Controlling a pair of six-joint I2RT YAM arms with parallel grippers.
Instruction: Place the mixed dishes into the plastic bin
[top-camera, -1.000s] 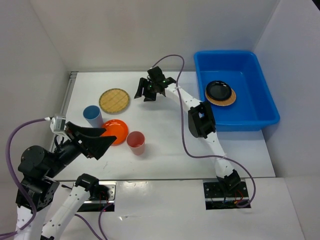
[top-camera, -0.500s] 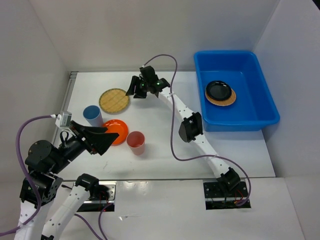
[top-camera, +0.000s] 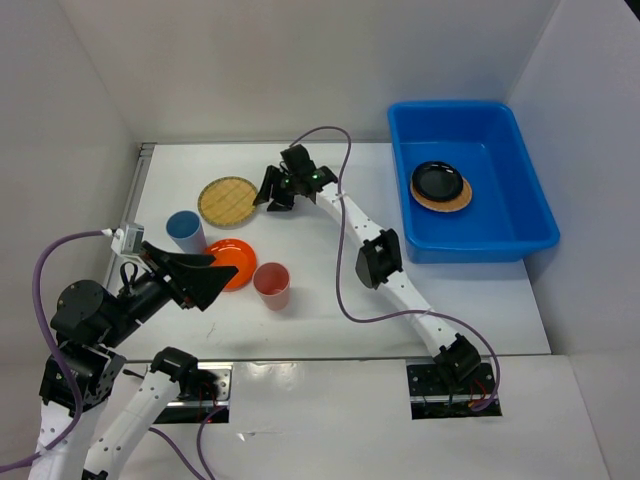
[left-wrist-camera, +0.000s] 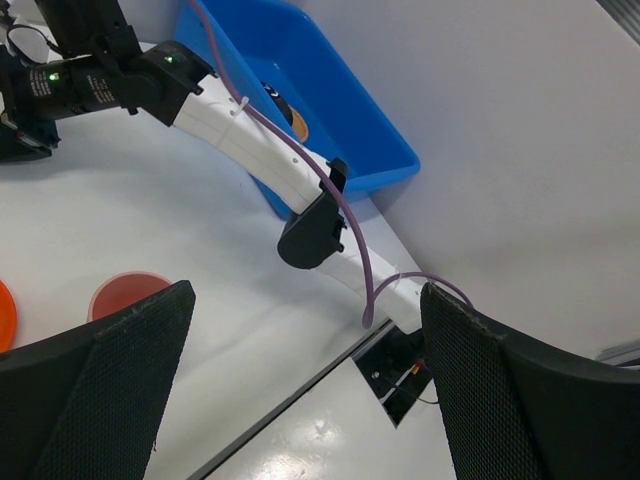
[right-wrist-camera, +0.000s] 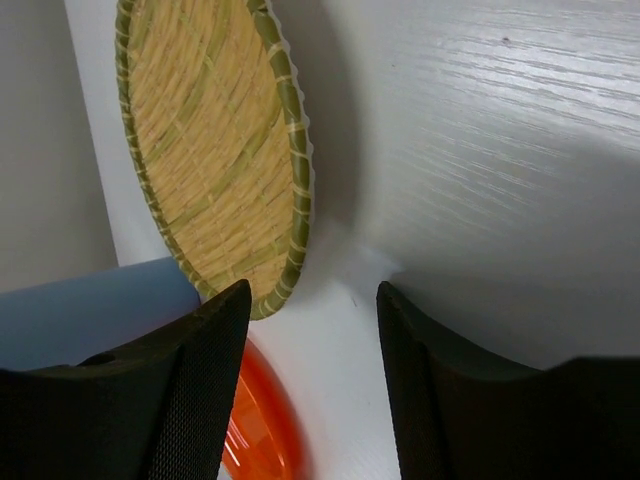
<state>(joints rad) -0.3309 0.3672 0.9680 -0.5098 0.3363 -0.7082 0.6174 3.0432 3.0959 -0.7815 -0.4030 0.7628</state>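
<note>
Wide, empty: the left jaws — the right jaws, part-open, hover just beside the woven plate (top-camera: 228, 200).

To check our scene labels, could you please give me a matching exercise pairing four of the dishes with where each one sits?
Things:
1 black plate
2 woven plate
3 orange plate
4 pink cup

Places:
A partly under the left gripper in the top view
B upright, right of the orange plate
C in the blue bin, on a tan plate
D beside the right gripper

Pairs: 1-C, 2-D, 3-A, 4-B
</note>
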